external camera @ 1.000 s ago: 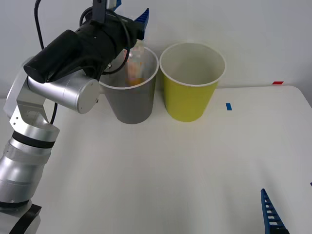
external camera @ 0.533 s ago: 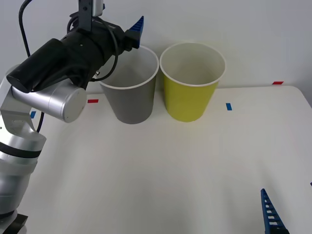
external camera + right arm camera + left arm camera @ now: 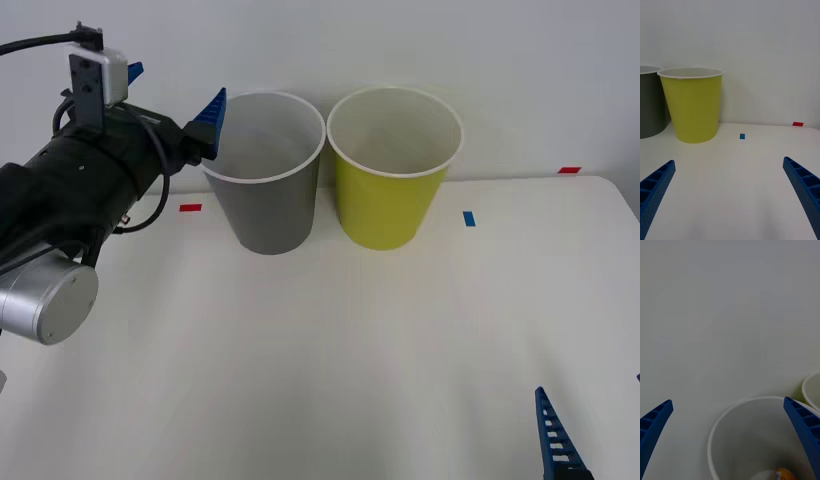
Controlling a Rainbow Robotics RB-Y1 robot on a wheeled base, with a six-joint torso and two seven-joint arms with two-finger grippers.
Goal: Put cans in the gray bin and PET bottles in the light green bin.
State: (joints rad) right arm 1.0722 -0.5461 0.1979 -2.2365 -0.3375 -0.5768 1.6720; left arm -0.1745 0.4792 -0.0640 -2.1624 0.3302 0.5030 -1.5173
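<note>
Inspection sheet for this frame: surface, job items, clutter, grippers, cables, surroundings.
Surface: white table with small red and blue tape marks.
Job's things: gray bin and light green bin upright, side by side at the back; can lies at the gray bin's bottom.
Clutter: nothing seen.
Grippers: left gripper open, empty, beside the gray bin's rim; right gripper open, well above the table's near right.
Cables: black cable on the left arm.
Surroundings: plain pale wall.

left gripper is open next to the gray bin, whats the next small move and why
Probably pull the left gripper farther back from the gray bin toward rest. Its fingers are open and empty, and the can already lies at the bin's bottom. The right gripper waits open, well above the table.
</note>
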